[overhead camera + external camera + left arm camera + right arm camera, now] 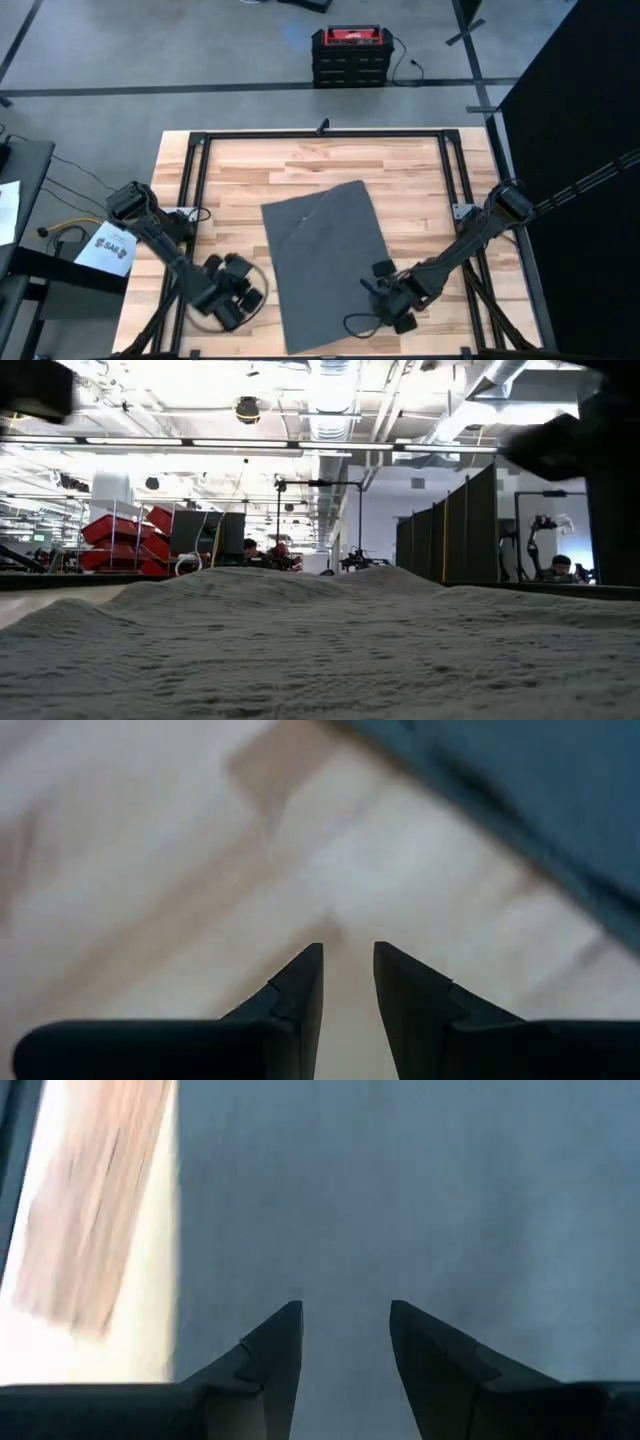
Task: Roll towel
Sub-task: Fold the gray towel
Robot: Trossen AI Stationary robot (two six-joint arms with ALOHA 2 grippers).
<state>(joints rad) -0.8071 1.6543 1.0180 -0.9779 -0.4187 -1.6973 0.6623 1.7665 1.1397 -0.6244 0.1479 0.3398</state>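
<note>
Left gripper (232,292) sits low over bare wood at the near-left of the light wooden plank table (230,165), just beside the towel's left edge but not touching it. In the left wrist view its two dark fingers (300,985) are parted by a narrow gap, nothing between them, with only wood under them and the cloth off to one side.

Plain dark grey soft cloth towel (325,262) lies flat and unrolled in the middle of the table, skewed a bit, with one faint diagonal crease near its far-left corner. Its near edge reaches the table's front edge. The lower part of the low view is filled by the cloth's surface (320,650), mostly flat with a low hump. No white tag visible.

Right gripper (392,300) is over the towel's near-right part, close to the right edge. The right wrist view shows its fingers (275,1355) spread wider than the left's, empty, with grey cloth (400,1200) directly below and a strip of wood at one side.

Judgement: the roll hasn't begun; the step is getting hold of the near edge. To do it well, both grippers should likely pinch that edge at matching spots near its two corners. The left needs to shift onto the cloth first. Take only the top layer edge, lift slightly, and fold over evenly so the roll starts straight rather than coning on the skewed cloth.
</note>
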